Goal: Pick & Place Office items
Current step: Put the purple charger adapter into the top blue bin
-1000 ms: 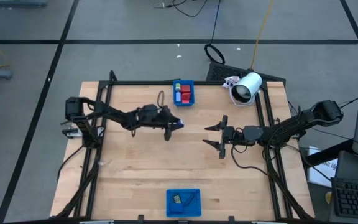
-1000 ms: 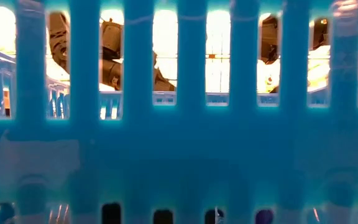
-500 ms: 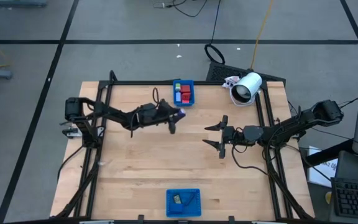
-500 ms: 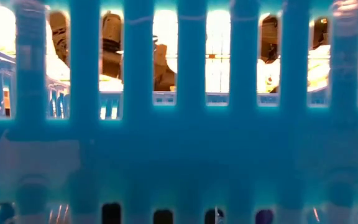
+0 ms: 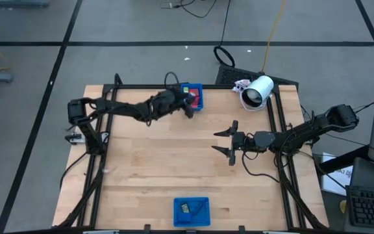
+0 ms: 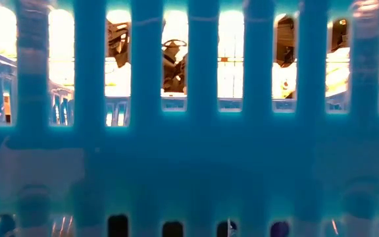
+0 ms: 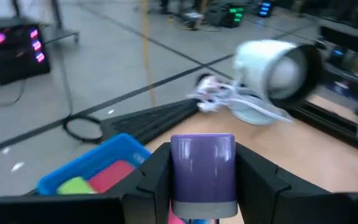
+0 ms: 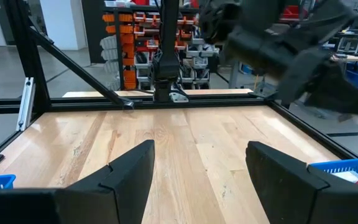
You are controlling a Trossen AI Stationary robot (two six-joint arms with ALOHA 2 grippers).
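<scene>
Left wrist view: purple cube [image 7: 202, 165] clamped between left gripper [image 7: 202, 186] fingers [image 7: 151, 180]; right gripper [image 8: 197, 168] fingers spread, empty.

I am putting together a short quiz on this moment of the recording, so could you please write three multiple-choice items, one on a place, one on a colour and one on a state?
1. Where is the left gripper?
A. at the blue tray at the table's far edge
B. over the blue tray at the near edge
C. beside the white cylindrical device

2. What colour is the cube between the left gripper's fingers?
A. yellow
B. purple
C. orange

3. How is the right gripper?
A. shut on a red block
B. open and empty
C. shut on a cable

Answers:
1 A: the high view shows it at the far blue tray.
2 B: the left wrist view shows a purple cube clamped.
3 B: its fingers stand apart over bare table.
</scene>
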